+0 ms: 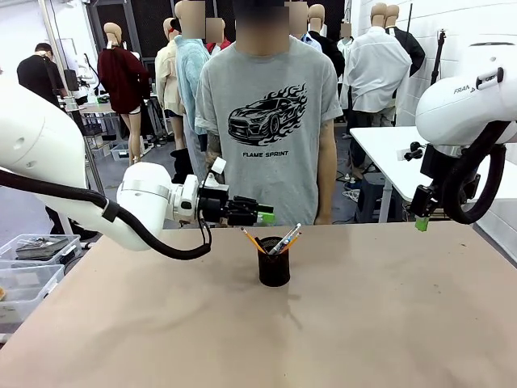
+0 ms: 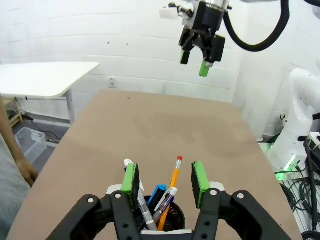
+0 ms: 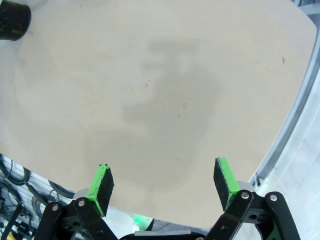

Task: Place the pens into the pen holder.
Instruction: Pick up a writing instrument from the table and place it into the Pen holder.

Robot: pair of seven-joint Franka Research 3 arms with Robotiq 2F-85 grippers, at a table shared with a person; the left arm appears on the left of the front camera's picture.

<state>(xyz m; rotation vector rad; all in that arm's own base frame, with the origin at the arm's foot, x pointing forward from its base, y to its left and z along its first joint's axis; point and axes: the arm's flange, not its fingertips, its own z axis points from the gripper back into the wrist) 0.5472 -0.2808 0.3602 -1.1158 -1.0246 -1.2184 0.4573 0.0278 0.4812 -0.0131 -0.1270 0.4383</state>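
The black mesh pen holder (image 1: pixel 274 271) stands on the brown table (image 1: pixel 363 323), a little back of the middle. Several pens (image 1: pixel 279 241) stick up out of it: orange-yellow ones, a silver-grey one and a dark one. My left gripper (image 1: pixel 265 216) hovers just above and left of the holder, fingers pointing right. In the left wrist view its green pads (image 2: pixel 131 179) stand apart around the pens (image 2: pixel 174 182) in the holder (image 2: pixel 175 217) below, gripping nothing. My right gripper (image 1: pixel 420 222) hangs open and empty above the table's right side, and also shows as the far right gripper (image 2: pixel 196 60).
A person in a grey T-shirt (image 1: pixel 271 121) stands at the far edge, hands down. Clear plastic bins (image 1: pixel 32 259) sit beside the table at the left. A white table (image 1: pixel 396 145) stands behind on the right. In the right wrist view the holder (image 3: pixel 12 20) sits at the top left.
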